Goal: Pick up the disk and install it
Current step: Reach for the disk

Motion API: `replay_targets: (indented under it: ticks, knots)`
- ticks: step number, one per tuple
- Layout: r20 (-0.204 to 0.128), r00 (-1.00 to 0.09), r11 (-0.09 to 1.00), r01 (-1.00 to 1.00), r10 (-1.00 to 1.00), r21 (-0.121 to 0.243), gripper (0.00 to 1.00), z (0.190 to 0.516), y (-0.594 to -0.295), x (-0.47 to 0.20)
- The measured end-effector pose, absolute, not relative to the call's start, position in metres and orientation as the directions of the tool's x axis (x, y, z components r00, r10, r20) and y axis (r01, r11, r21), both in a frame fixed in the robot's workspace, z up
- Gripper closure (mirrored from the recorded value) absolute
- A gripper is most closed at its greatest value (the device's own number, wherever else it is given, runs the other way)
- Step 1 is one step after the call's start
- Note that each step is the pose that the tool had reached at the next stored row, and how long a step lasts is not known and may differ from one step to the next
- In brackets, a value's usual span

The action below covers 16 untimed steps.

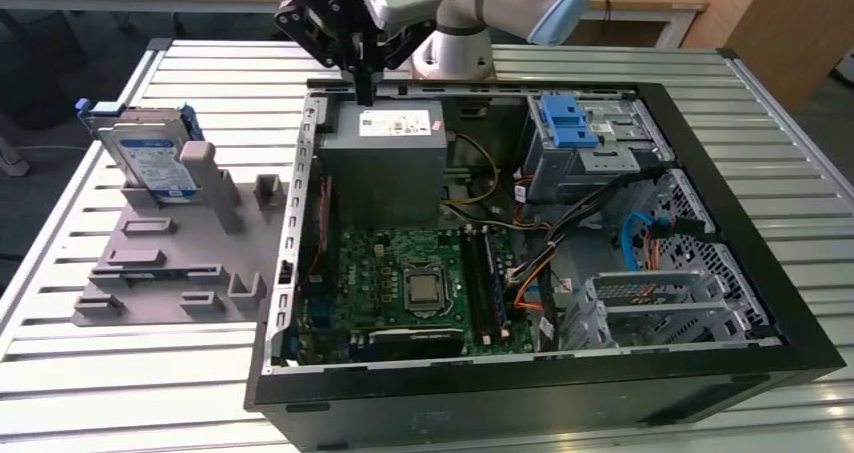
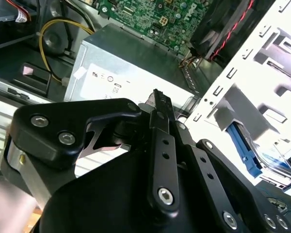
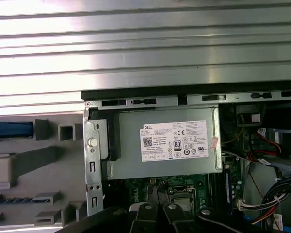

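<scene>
The disk (image 1: 144,158), silver with a blue-and-white label and blue rails, stands upright in a grey holder (image 1: 174,243) on the exterior view's left, outside the open computer case (image 1: 534,393). My gripper (image 1: 363,91) hangs over the case's far wall, above the grey power supply box (image 1: 387,163), well apart from the disk. Its fingers are shut together with nothing between them. The second wrist view has the gripper (image 2: 157,96) pointing at the power supply (image 2: 121,73), and the disk's blue rail (image 2: 243,145) shows beyond the case wall.
Inside the case lie the green motherboard (image 1: 400,283), loose cables (image 1: 641,233) and a drive cage with a bright blue latch (image 1: 567,128) at the far right. The case sits on a slatted metal table (image 1: 160,373). The arm's white body (image 1: 467,13) rises behind.
</scene>
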<state>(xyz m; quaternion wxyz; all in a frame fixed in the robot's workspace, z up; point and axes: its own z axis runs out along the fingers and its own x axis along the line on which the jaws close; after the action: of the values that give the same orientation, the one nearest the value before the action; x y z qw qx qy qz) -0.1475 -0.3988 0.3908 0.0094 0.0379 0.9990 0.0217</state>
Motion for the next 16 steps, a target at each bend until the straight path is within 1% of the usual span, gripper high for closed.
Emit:
replay_targets:
  ticks: [16]
  knots:
    - [-0.007,-0.997,0.996,0.076,0.076,0.043,0.89,0.39,-0.399,-0.159]
